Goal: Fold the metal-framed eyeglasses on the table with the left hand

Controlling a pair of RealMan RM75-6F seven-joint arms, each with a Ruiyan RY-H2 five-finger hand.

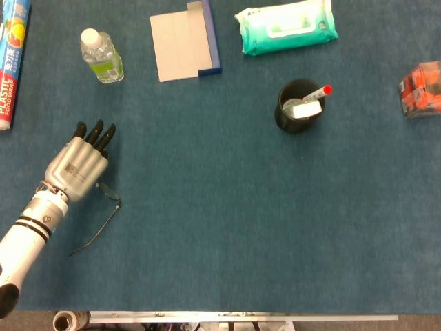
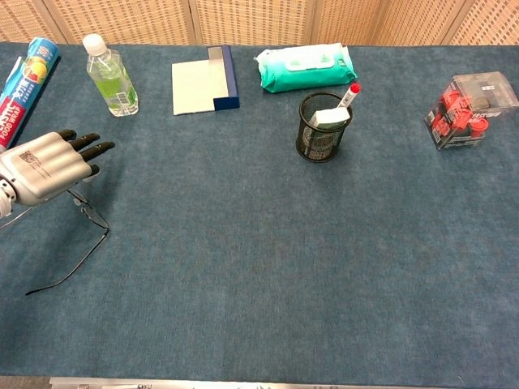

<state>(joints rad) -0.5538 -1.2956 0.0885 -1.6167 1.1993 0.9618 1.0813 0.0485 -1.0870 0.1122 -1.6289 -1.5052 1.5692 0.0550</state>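
Observation:
The metal-framed eyeglasses (image 1: 110, 202) lie on the blue table cloth at the left, thin and dark, with one temple stretched toward the near-left (image 2: 65, 271). My left hand (image 1: 77, 165) hovers over their front part, fingers stretched out and pointing away from me, and hides part of the lenses. In the chest view the left hand (image 2: 45, 172) is just above the eyeglasses (image 2: 96, 217) with nothing plainly gripped. My right hand shows in neither view.
A water bottle (image 1: 102, 56) and a plastic-wrap box (image 1: 10, 55) stand beyond the left hand. Further back lie a grey pad with a blue edge (image 1: 185, 43) and a wipes pack (image 1: 286, 26). A mesh pen cup (image 1: 298, 107) and a clear box (image 1: 422, 89) are to the right.

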